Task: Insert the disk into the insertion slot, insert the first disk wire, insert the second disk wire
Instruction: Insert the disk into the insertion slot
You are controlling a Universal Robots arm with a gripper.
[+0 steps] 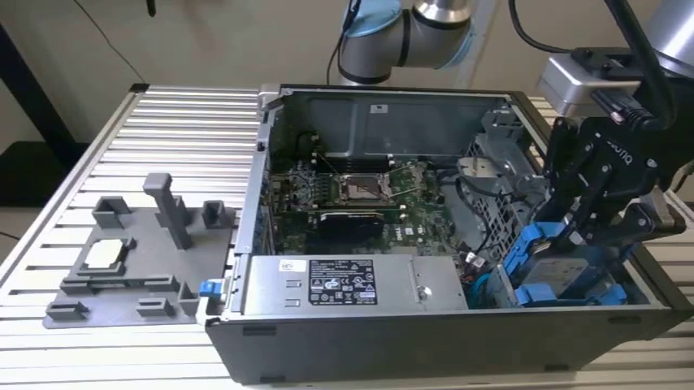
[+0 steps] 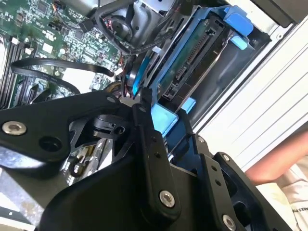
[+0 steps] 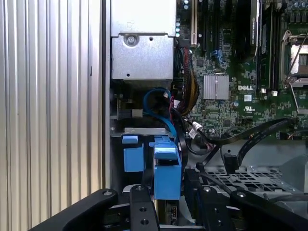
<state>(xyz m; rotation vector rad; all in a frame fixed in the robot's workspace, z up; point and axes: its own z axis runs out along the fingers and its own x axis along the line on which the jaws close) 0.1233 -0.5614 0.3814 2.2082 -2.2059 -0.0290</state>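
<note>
Looking at the exterior view, we find the gripper [image 1: 603, 242] in the lower right of the frame, hanging down into the near corner of the open computer case [image 1: 434, 345]. Its black fingers [image 3: 142, 208] stand on either side of the disk [image 3: 167, 173] and press against its bright blue carrier frame, so we read the gripper as clamped on it. The disk sits in that corner of the case among blue rails. Its silver-grey face shows between them in the exterior view.

Just beside it in the first wrist view stands a second blue carrier [image 3: 132, 156], closer to the case wall. A blue cable [image 3: 164, 109] arcs between the carriers and the power supply [image 1: 325, 284], which lies along the lower middle of the exterior view.

In the second wrist view a drive's connector edge [image 2: 192, 65] faces up towards the camera. We cannot tell which of the two carriers it belongs to. Black cables [image 2: 43, 67] lie across the board there.

The case rests on a ribbed aluminium table [image 1: 162, 130]. A grey fixture plate [image 1: 119, 268] with upright posts sits on the table at the exterior view's left, well apart from the gripper. A person's forearm [image 2: 272, 166] shows beyond the case wall in the second wrist view.
</note>
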